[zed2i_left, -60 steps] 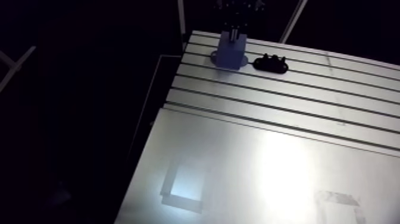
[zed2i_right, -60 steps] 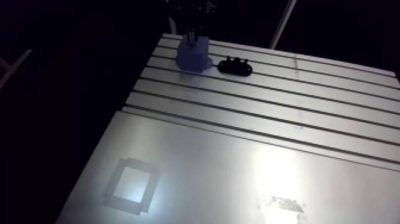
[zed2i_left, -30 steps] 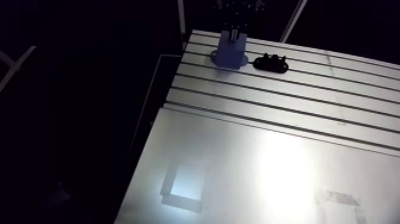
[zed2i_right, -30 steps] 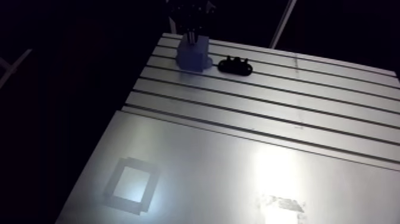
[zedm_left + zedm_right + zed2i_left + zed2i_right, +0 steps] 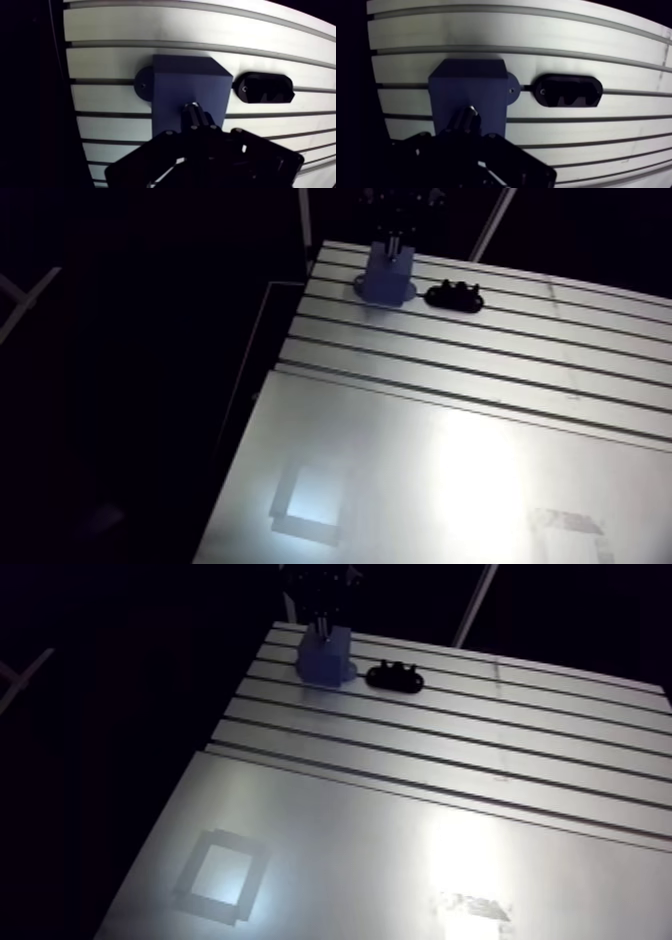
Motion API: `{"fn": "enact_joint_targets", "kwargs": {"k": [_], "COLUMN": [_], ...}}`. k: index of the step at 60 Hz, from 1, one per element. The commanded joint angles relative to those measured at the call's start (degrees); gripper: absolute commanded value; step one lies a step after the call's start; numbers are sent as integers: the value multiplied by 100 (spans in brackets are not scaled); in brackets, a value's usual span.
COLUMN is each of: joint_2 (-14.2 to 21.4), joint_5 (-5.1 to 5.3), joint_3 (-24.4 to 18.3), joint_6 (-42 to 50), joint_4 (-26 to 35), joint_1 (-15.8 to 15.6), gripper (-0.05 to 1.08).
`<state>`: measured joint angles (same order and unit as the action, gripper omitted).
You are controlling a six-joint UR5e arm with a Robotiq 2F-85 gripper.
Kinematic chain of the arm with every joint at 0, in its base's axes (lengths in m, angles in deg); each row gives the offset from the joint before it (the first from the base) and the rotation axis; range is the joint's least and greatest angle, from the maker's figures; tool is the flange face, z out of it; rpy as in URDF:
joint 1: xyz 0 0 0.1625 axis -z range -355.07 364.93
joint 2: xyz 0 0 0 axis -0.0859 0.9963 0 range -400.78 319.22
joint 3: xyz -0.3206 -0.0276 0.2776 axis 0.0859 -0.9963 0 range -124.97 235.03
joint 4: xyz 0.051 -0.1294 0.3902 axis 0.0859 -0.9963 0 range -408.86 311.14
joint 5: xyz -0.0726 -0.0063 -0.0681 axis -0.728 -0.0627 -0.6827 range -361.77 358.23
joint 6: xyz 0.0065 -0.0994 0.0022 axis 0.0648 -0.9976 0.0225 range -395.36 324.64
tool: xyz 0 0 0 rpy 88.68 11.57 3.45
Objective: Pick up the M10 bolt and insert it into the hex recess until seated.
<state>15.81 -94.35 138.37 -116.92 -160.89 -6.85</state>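
Note:
A blue block [image 5: 187, 82] with a slanted face is bolted to the slotted aluminium table [image 5: 520, 358] at its far left corner. My gripper [image 5: 197, 131] hangs right over it, and in the arm view the gripper [image 5: 398, 233] comes down onto the block [image 5: 388, 276] from above. A shiny silver bolt [image 5: 196, 114] sticks out from between the fingers, its end against the block's top face. The fingers look shut on it. The recess itself is hidden under the bolt and gripper.
A black oval holder [image 5: 263, 88] with notches sits on the table just beside the block, also seen as the holder [image 5: 455, 294] in the arm view. A smooth metal sheet [image 5: 420, 478] with a taped square [image 5: 310, 503] covers the near part of the table.

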Motion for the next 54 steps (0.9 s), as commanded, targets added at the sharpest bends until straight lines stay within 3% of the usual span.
{"fn": "enact_joint_targets", "kwargs": {"k": [1, 12, 16, 17, 18, 19, 20, 21, 22, 23, 36, 54], "joint_2": [14, 14, 14, 14, 14, 14, 14, 14, 14, 14, 183, 744], "joint_5": [0, 7, 17, -5, -5, -1, -1, -1, -1, -8, -18, -18], "joint_3": [-5, -6, -30, -40, -40, -49, -49, -50, -50, -51, -84, -93], "joint_6": [-13, -21, -14, -13, -13, -21, -21, -22, -22, -14, -22, -22], "joint_4": [1, 8, 17, 33, 33, 51, 51, 61, 61, 62, 86, 563], "joint_1": [0, 0, -8, -9, -9, -24, -24, -34, -34, -50, -80, -28], "gripper": [105, 104, 94, 76, 76, 49, 49, 23, 23, 6, 1, 1]}}
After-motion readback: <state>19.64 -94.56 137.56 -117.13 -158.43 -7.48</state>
